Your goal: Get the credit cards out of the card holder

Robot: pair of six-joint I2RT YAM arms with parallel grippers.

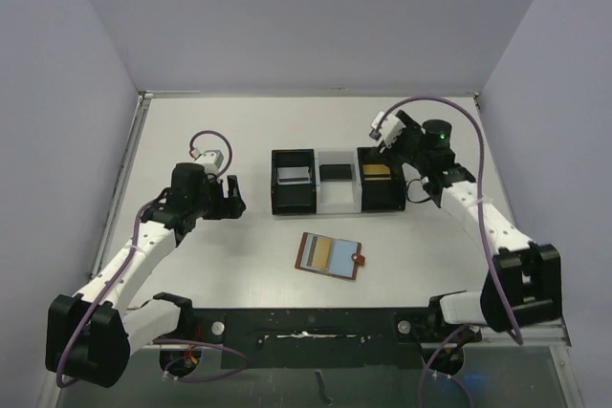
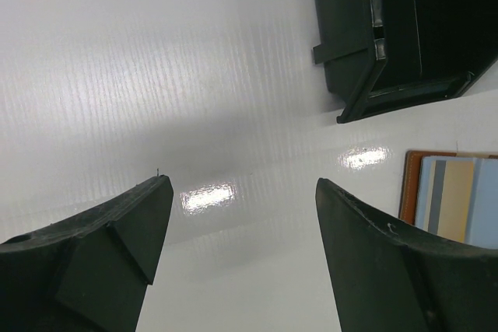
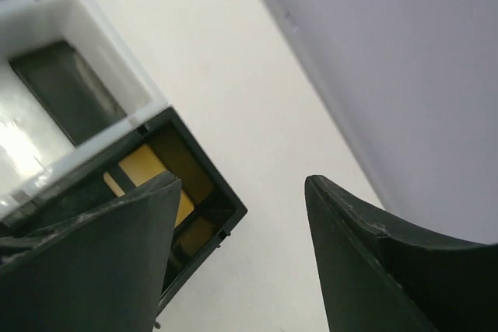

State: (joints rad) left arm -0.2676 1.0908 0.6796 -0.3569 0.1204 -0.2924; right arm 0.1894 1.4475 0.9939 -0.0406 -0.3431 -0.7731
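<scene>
Top external view, hazards first and biggest first: white table (image 1: 191,265) glossy, hence slippery by the look of it, liable to let things skate. Next, the black-and-white three-compartment tray (image 1: 291,200), close under the right gripper (image 1: 381,133); could get clipped and shoved on a swing back toward the middle, given that pincer's spot over the far right corner of the compartment with the yellow card (image 1: 376,172). Then the card holder (image 1: 331,255): lies open and flat, pinned by nothing, near the front of the table between the two arms; may slide or fold shut under a one-sided pull, for want of a second pincer pressing it down. Smallest, the cards (image 1: 324,252) showing as grey and tan strips in its pockets: thin and set flush; easy to miss, to pinch two at once, or to drag the leather along with. As to position: left gripper (image 2: 243,192) spread wide and empty, hovering left of the tray, with the holder off to its right and nearer the bases, seen only as a corner at the right edge of the left wrist view. Right gripper likewise parted and holding nothing, well apart from the holder, on the far side of the tray from it.
</scene>
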